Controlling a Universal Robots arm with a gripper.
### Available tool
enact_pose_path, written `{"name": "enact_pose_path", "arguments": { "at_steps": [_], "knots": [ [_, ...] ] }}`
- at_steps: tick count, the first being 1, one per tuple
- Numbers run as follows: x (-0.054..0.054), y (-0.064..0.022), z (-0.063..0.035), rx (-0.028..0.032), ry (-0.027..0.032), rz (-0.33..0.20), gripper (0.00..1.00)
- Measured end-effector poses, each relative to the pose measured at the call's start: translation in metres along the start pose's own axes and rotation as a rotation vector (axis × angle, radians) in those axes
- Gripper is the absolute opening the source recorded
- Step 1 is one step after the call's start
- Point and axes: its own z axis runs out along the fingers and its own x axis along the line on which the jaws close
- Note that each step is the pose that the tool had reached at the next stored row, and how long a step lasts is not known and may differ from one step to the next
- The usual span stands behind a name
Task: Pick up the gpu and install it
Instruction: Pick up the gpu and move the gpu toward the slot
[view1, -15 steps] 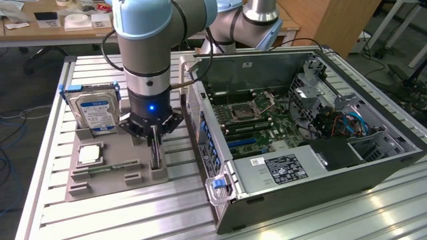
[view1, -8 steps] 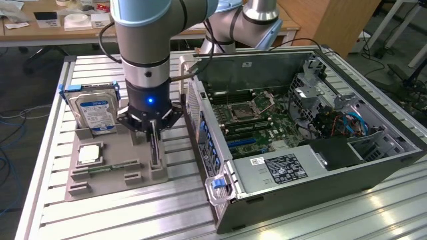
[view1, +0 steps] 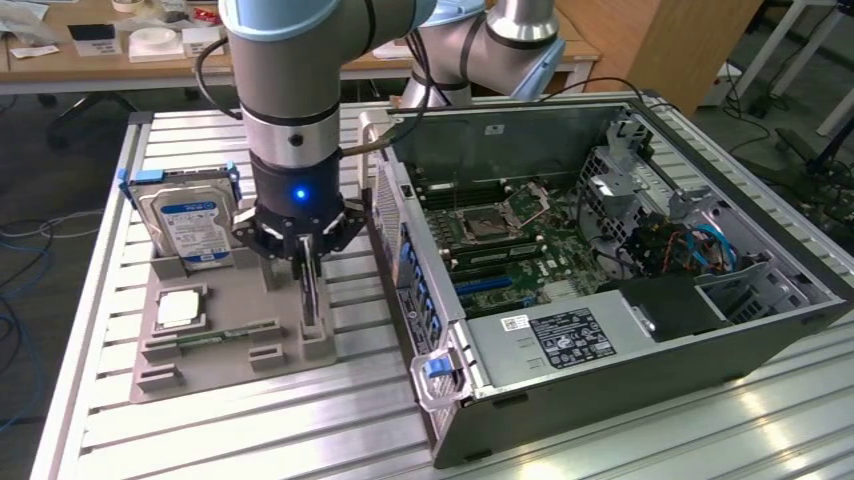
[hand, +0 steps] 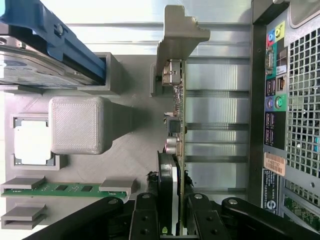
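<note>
Tool half-closed on the gpu, fingers against it in wrist view, gray fixture beneath in exterior view

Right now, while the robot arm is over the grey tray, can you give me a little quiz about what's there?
1. True or false: the thin black graphics card with a silver bracket already sits inside the open grey metal computer case.
2. What stands in the grey plastic holder tray beside the card? A) a boxy hard drive with a blue-white label B) a banana C) a mug
3. Fill in: the black end effector is closed on the ___.
Key: 1 false; 2 A; 3 graphics card.
</note>
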Motion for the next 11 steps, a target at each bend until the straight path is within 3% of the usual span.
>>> {"name": "enact_pose_path", "arguments": {
  "at_steps": [11],
  "knots": [
    [0.000,0.0004,-0.0106,-0.0015,0.0001,0.000,0.28]
  ]
}}
